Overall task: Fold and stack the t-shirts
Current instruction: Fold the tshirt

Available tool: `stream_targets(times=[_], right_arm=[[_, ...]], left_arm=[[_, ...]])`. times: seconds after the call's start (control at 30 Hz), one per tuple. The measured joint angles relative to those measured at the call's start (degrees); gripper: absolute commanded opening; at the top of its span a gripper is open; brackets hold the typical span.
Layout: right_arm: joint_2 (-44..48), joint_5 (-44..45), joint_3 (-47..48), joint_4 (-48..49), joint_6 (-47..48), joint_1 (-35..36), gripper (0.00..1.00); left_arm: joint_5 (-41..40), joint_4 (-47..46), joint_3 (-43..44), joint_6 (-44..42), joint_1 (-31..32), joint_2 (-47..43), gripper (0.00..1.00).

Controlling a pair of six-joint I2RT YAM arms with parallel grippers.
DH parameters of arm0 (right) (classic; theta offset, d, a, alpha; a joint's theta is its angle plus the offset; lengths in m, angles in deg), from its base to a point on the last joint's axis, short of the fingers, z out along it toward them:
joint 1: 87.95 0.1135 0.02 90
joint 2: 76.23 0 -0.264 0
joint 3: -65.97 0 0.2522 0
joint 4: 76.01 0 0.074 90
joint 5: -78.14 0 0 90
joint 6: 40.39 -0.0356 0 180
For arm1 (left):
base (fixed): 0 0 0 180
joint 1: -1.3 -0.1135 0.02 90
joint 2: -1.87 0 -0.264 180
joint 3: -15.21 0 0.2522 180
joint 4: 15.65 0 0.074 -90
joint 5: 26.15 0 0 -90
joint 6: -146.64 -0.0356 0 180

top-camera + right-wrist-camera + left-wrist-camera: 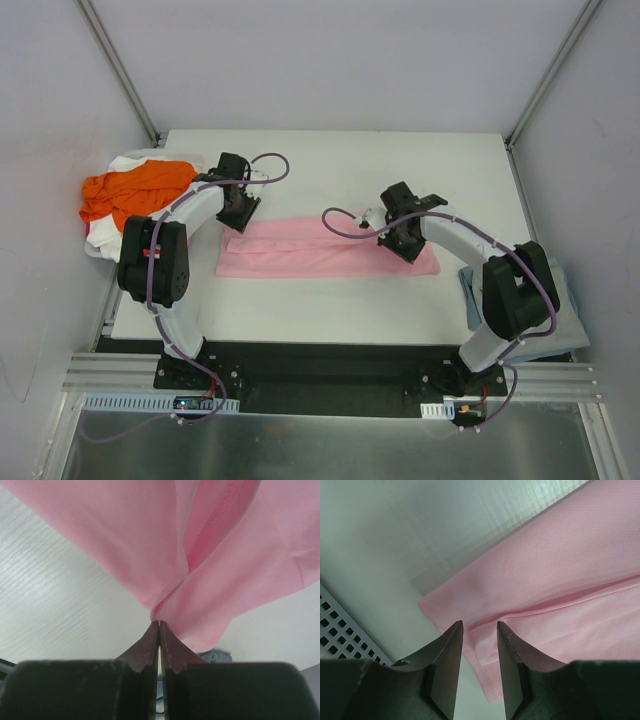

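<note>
Right claw (159, 623) pinched shut on the right end of the light pink cotton t-shirt (320, 250), a long folded strip mid white desk (400, 170).
Left claw (480, 626) part open over its left corner, gripping nothing (apparently). Light, limp, likely sags: take end corners.

The pink t-shirt (300, 250) is soft, matt cloth with a fine dotted knit. The orange t-shirt (135, 190) is crumpled matt cloth. The table (400, 170) looks smooth, white and faintly streaked, with a slight sheen. The left gripper (479, 625) has dark matt fingers (445, 670), possibly plastic.
</note>
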Motion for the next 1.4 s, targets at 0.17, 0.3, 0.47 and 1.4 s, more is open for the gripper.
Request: stream_targets(times=[0.17, 0.3, 0.47, 1.4], right_arm=[[0.59, -0.04, -2.08, -0.13, -0.63, 0.00, 0.04], [0.66, -0.07, -3.10, -0.35, -1.09, -0.02, 0.04], [0.70, -0.07, -3.10, -0.39, -1.31, -0.02, 0.03], [2.56, 0.02, -4.13, -0.92, -1.31, -0.02, 0.08]], left_arm=[[0.85, -0.02, 0.00, -0.02, 0.00, 0.00, 0.34], [1.03, -0.04, 0.00, -0.04, 0.00, 0.17, 0.34], [1.31, -0.11, -0.09, -0.04, 0.00, 2.10, 0.35], [4.22, 2.91, -0.68, 0.20, 0.00, 4.96, 0.36]])
